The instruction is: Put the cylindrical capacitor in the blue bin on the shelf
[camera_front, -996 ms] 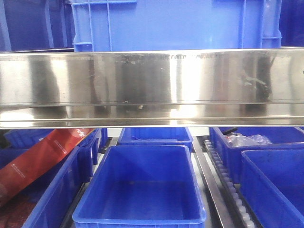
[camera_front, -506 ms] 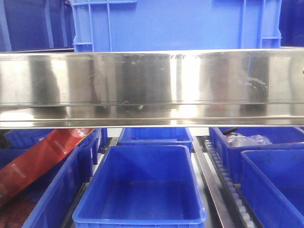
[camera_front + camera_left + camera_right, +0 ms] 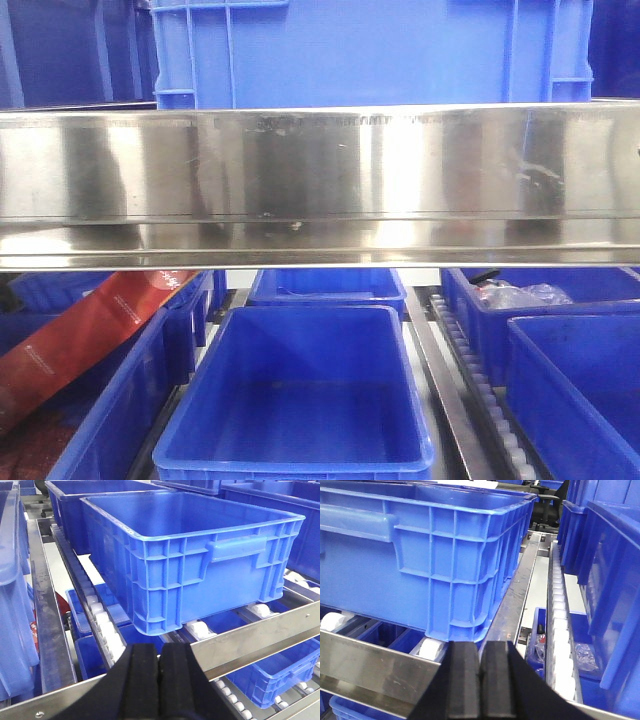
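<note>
The orange cylindrical capacitor is out of view in every frame. An empty blue bin (image 3: 300,390) sits on the shelf's roller row under the shiny steel beam (image 3: 320,180). The large blue crate above the beam shows in the left wrist view (image 3: 200,555) and the right wrist view (image 3: 420,555). My left gripper (image 3: 159,652) is shut with nothing between its black pads, just in front of the shelf's front rail (image 3: 260,635), below the crate's near-left corner. My right gripper (image 3: 480,650) is shut and empty too, by the crate's near-right corner.
More blue bins stand behind (image 3: 325,285), at the left (image 3: 110,400) and at the right (image 3: 570,380). A red package (image 3: 80,340) lies in the left bin. A large blue crate (image 3: 370,50) sits on the upper level. White roller tracks (image 3: 485,390) run between rows.
</note>
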